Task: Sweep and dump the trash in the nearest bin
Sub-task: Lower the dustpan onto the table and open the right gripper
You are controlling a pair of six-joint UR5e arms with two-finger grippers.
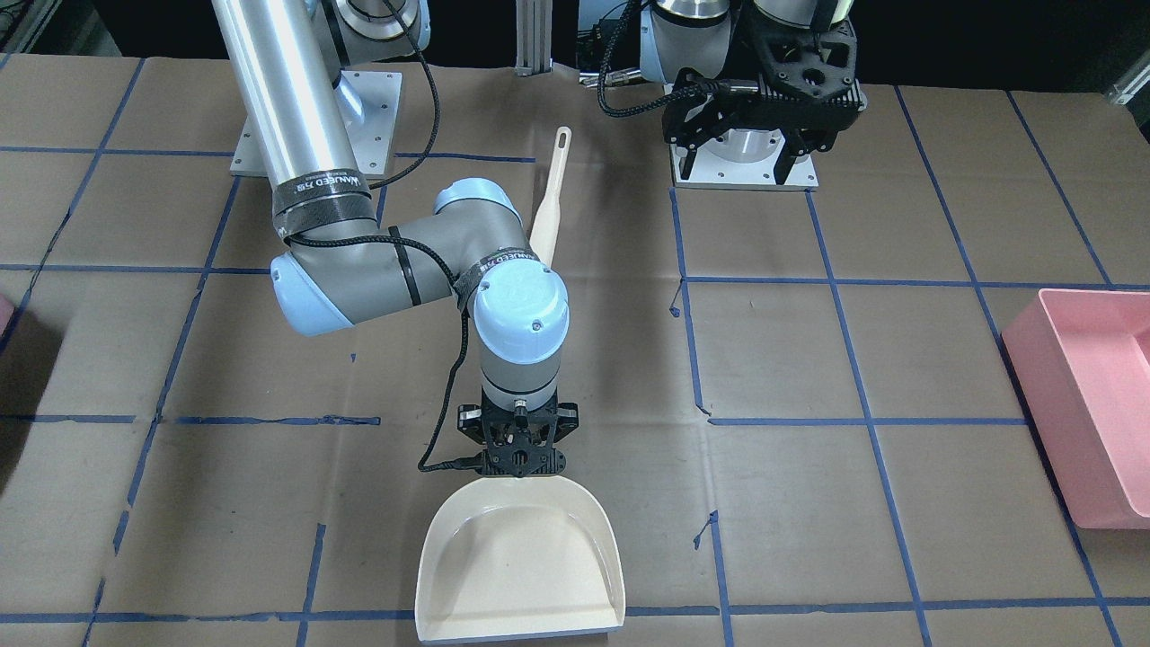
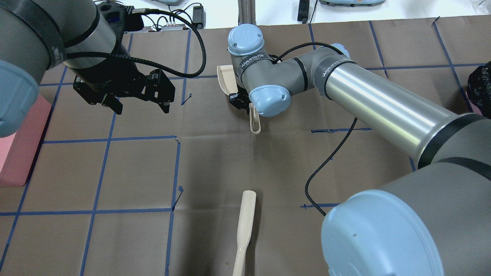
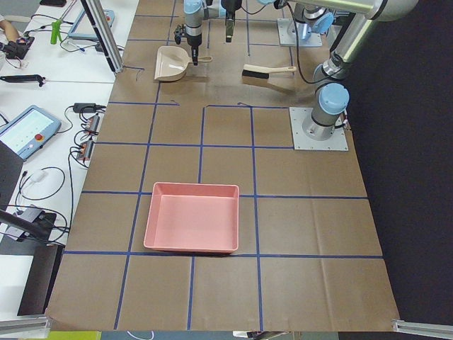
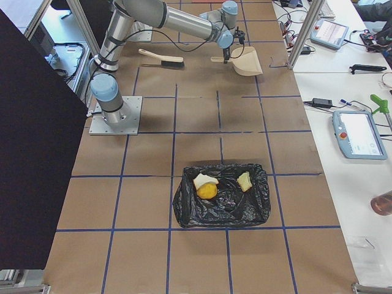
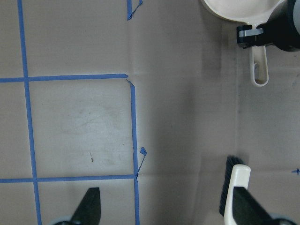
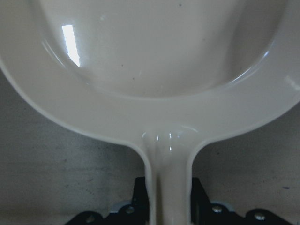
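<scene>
Our right gripper (image 1: 515, 474) clamps the dustpan (image 1: 521, 562) by its handle — stiff, light plastic, we judge. Our left gripper (image 2: 141, 109) hangs spread, empty. The trash (image 4: 206, 191) lies well apart from the dustpan, in the black-lined bin (image 4: 184, 211).

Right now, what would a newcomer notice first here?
The right tool is clamped on the handle of an empty cream dustpan at mid-table. A yellow fruit and two bread slices already sit in the black-lined bin at the robot's right end. The brush lies loose on the table, and the left tool hangs open, holding nothing.
</scene>
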